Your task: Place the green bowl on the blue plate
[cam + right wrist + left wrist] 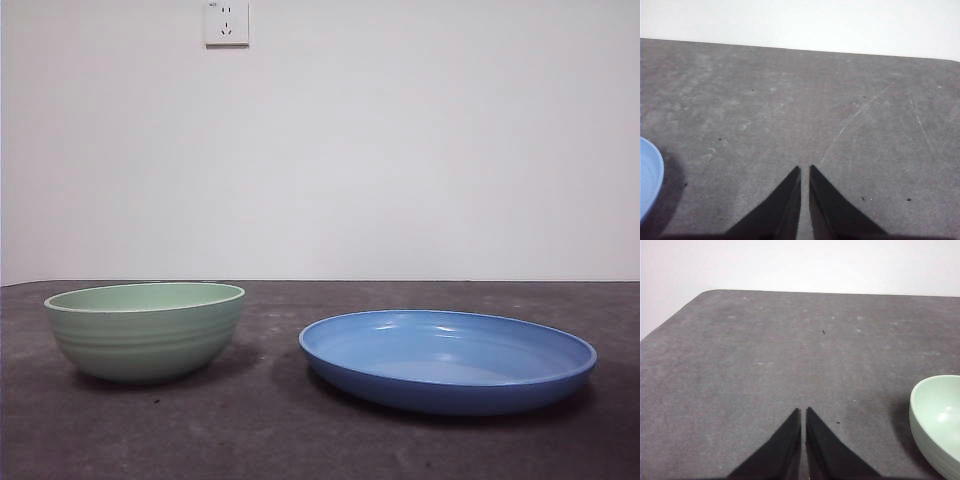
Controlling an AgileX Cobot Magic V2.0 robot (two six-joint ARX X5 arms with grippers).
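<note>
The green bowl (146, 330) stands upright and empty on the dark grey table at the left of the front view. The blue plate (447, 360) lies flat and empty at the right, apart from the bowl. Neither arm shows in the front view. My left gripper (803, 410) is shut and empty above bare table, and part of the bowl (937, 417) shows off to one side of it. My right gripper (805, 168) is shut and empty above bare table, with the plate's rim (649, 180) at the picture's edge.
The dark grey table (300, 430) meets a white wall behind it. A wall socket (227, 22) sits high on the wall. The table's rounded corner (705, 294) shows in the left wrist view.
</note>
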